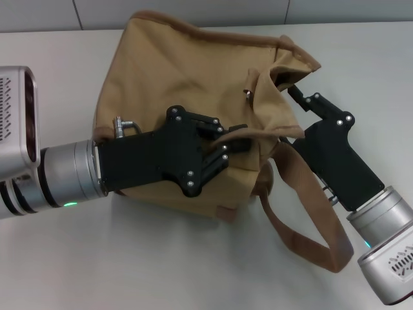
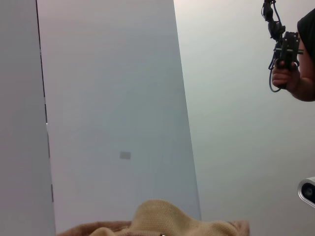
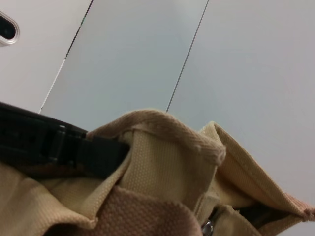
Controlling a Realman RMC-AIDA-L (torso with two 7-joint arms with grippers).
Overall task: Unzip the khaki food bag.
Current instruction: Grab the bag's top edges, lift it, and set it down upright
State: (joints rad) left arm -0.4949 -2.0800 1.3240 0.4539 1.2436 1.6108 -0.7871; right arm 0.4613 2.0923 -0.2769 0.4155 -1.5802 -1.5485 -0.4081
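Observation:
The khaki food bag (image 1: 181, 71) lies on the white table (image 1: 58, 258), its top edge turned toward my right side. A small metal zipper pull (image 1: 246, 92) shows near the top seam. A webbing loop handle (image 1: 310, 213) hangs toward the front. My left gripper (image 1: 242, 137) reaches in from the left and is shut on a fold of the bag's fabric at the top edge. My right gripper (image 1: 290, 89) comes from the lower right and sits at the bag's gaping top corner. The right wrist view shows the bag's fabric (image 3: 167, 147) and a black left finger (image 3: 74, 150).
The bag's brown-edged rim (image 1: 193, 26) lies near the table's far edge. The left wrist view shows the bag's top (image 2: 167, 221), wall panels, and a person's hand holding a black device (image 2: 288, 64) far off.

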